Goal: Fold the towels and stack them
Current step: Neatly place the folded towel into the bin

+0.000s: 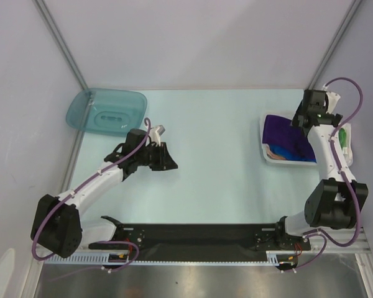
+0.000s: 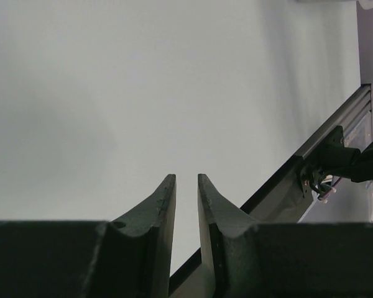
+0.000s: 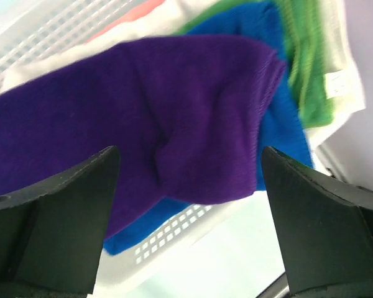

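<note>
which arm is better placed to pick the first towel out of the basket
Right. The right gripper hangs open directly over the purple towel in the white basket, with its jaws spread to either side of the towel. The left gripper is over bare table, far across from the basket.

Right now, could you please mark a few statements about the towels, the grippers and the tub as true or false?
1. The purple towel lies on the blue towel in the basket. True.
2. The right gripper is shut on the purple towel. False: its jaws stand wide open, gripping nothing.
3. The left gripper holds the green towel. False: it is empty over the bare table; the green towel lies in the basket.
4. The tub sits at the table's far left corner. True.
</note>
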You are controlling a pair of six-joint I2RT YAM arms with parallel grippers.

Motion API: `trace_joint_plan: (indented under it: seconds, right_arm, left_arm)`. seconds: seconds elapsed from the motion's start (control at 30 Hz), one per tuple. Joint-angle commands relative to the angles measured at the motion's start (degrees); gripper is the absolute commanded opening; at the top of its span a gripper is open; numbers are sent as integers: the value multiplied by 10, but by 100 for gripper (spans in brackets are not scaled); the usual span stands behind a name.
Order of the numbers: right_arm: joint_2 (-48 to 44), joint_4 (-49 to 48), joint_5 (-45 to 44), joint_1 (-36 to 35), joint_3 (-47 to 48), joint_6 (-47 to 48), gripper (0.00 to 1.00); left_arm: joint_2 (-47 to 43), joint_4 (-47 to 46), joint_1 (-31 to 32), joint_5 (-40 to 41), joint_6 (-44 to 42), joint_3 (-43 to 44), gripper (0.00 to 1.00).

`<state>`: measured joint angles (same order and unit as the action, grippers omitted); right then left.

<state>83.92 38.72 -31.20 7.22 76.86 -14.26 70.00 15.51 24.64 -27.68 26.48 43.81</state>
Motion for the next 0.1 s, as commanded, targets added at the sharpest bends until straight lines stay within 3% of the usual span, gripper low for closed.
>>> trace_joint_plan:
  seconds: [0.0, 0.07]
  right_arm:
    - [-40, -31, 48, -6, -13, -30, 100]
    - [-54, -32, 54, -18, -14, -30, 100]
  left_arm:
    - [2, -19, 3, -9, -3, -2, 25]
    - [1, -19, 3, -6, -3, -3, 25]
